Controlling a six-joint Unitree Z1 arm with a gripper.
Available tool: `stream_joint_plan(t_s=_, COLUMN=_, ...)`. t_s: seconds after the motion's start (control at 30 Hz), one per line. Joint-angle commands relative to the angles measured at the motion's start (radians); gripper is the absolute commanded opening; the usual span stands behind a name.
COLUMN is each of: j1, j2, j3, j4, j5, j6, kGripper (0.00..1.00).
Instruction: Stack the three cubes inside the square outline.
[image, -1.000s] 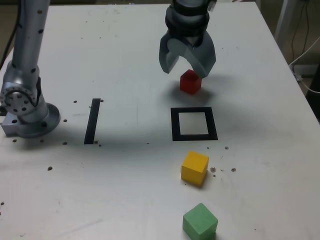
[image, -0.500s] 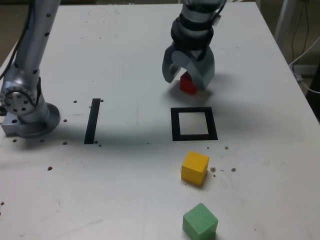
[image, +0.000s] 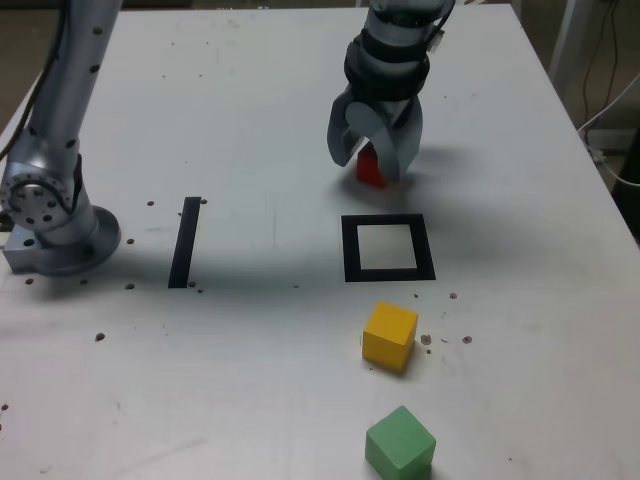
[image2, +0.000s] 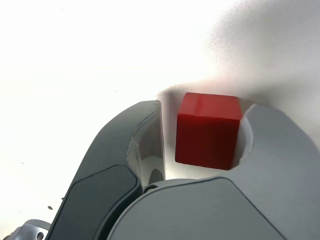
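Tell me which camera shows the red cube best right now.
The wrist view: the red cube fills the gap between the gripper's jaws. In the exterior view only a red sliver shows behind the gripper.

No readable text (labels, brands or numbers) appears anywhere.

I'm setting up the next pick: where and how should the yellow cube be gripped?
Grip the yellow cube across two opposite vertical faces, coming straight down from above. Its flat parallel sides suit the end effector, and it sits turned slightly relative to the outline, so the wrist likely needs a small rotation to square the jaws. The table around it is free, with the green cube well apart.
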Motion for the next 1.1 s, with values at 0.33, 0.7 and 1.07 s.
stream_joint_plan(t_s=0.33, j1=-0.003, j2=-0.021, j3=-0.003, j4=0.003, j5=-0.007, j6=-0.007, kGripper=0.26)
stream_joint_plan(t_s=0.7, j1=-0.096, j2=-0.084, j3=-0.039, j4=0.097, j5=-0.017, j6=-0.160, kGripper=0.24)
stream_joint_plan(t_s=1.07, j1=-0.222, j2=-0.112, j3=-0.034, j4=0.116, j5=-0.126, j6=-0.471, kGripper=0.24)
